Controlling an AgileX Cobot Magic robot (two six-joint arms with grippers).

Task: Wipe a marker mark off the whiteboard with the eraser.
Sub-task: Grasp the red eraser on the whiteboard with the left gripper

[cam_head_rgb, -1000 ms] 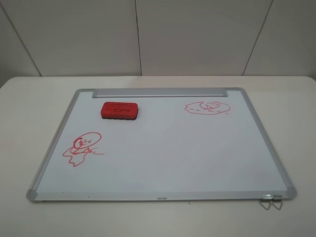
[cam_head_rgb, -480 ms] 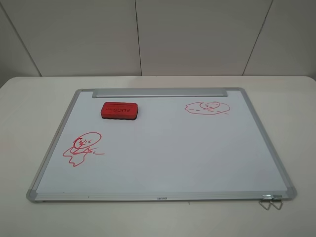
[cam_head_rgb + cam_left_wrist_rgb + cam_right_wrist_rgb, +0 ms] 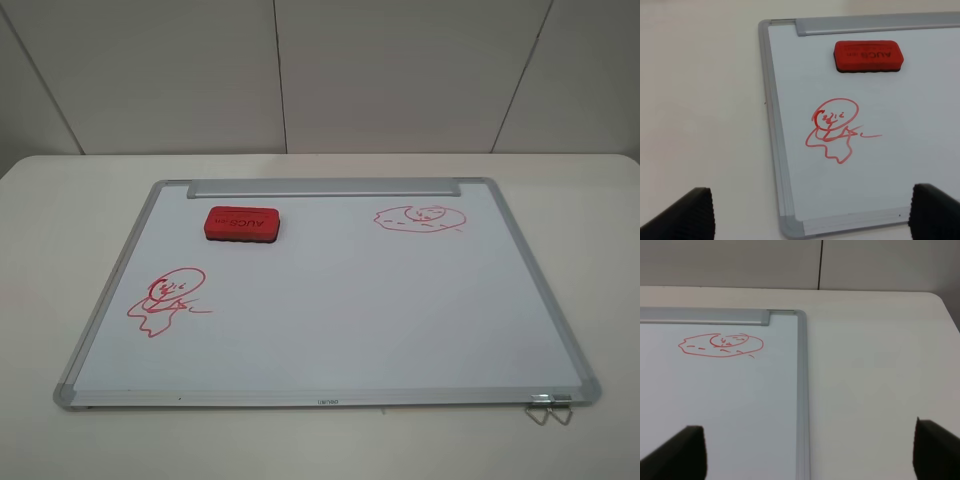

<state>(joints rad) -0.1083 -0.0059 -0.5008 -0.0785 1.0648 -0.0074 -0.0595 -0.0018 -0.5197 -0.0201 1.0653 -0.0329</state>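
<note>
Left gripper (image 3: 810, 212): spread wide, held nothing, over the board's near corner.
Mark (image 3: 168, 300): on the left side of the whiteboard (image 3: 350, 310), all there, not wiped yet.
Eraser (image 3: 240, 224): lay flat on the board, just beside the tray, not picked up.
Tray (image 3: 325, 187): nothing lay in it.
Right gripper (image 3: 806, 452): spread wide, held nothing.
Left to do: everything, I think. Grab the eraser, rub the mark away.

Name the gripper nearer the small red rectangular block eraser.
Left. The left gripper faces the eraser across the silver-framed whiteboard; the right gripper hangs by the board's other side, eraser out of view.
</note>
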